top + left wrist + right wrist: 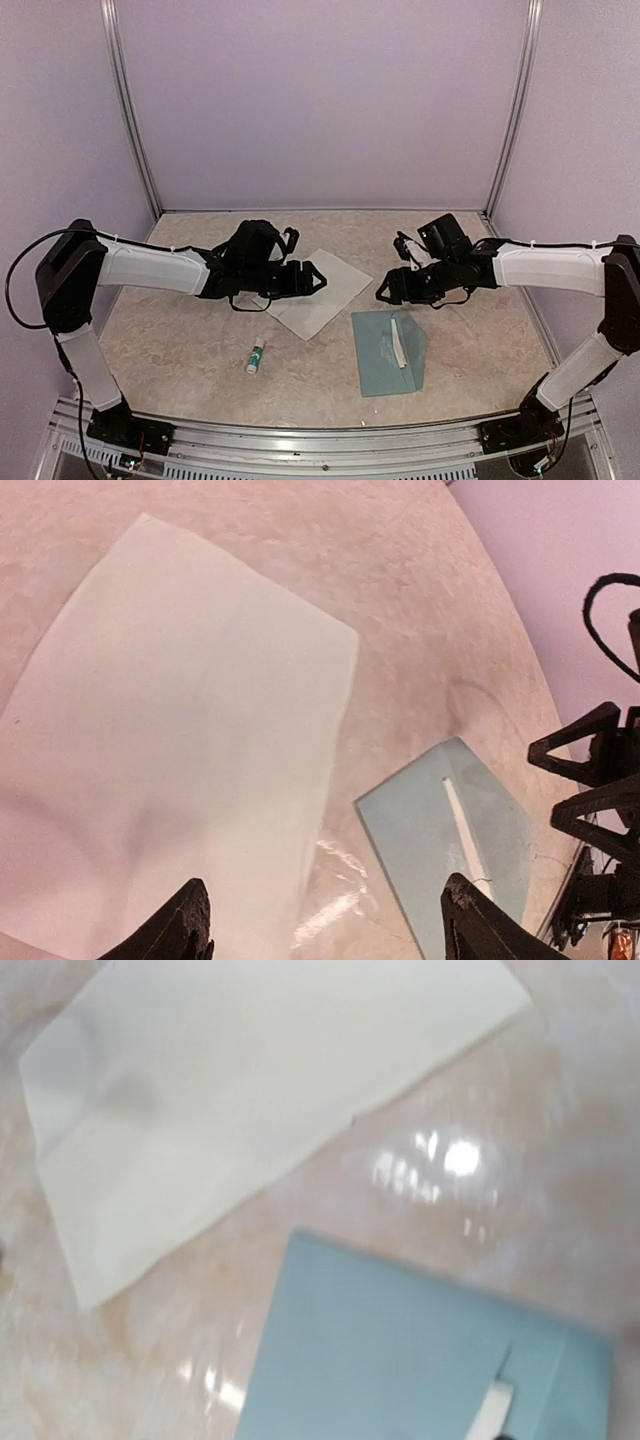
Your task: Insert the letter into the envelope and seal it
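The letter (322, 292) is a pale off-white sheet lying flat on the table, left of centre. It also shows in the left wrist view (170, 750) and the right wrist view (250, 1090). The teal envelope (388, 352) lies flat to its right and nearer the front, with a white strip (398, 342) across it; it also shows in both wrist views (450, 830) (400, 1350). My left gripper (316, 280) hovers over the letter's middle, open and empty (325, 920). My right gripper (386, 292) hovers above the envelope's far edge with its fingers apart and empty; they are out of the right wrist view.
A small white-and-green glue stick (256, 355) lies on the table left of the envelope, in front of the letter. Pale walls and metal posts close in the back and sides. The right gripper (585, 780) shows at the right edge of the left wrist view.
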Action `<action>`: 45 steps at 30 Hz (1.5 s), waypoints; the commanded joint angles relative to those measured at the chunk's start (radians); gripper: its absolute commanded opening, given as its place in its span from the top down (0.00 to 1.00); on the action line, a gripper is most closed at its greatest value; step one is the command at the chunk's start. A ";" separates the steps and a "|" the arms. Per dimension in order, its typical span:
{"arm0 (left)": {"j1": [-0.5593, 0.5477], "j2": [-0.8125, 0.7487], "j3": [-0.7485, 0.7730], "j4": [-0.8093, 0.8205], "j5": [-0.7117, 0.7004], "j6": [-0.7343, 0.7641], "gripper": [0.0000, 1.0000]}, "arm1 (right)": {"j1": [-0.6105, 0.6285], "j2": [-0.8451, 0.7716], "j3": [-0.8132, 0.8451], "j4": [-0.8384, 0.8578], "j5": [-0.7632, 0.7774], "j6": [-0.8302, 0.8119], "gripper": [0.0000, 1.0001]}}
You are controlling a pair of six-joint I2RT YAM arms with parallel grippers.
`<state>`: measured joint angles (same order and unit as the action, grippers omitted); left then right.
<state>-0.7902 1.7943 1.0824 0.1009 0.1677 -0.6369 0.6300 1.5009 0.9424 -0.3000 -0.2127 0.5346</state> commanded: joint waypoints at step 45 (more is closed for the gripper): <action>0.126 0.225 0.019 -0.109 -0.072 0.167 0.35 | -0.146 0.680 0.423 0.236 -0.309 -0.068 0.36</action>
<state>-0.6708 1.9770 1.1164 0.0380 0.0860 -0.4652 0.4759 2.1376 1.3682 -0.0547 -0.4572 0.4385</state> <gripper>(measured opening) 0.649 0.647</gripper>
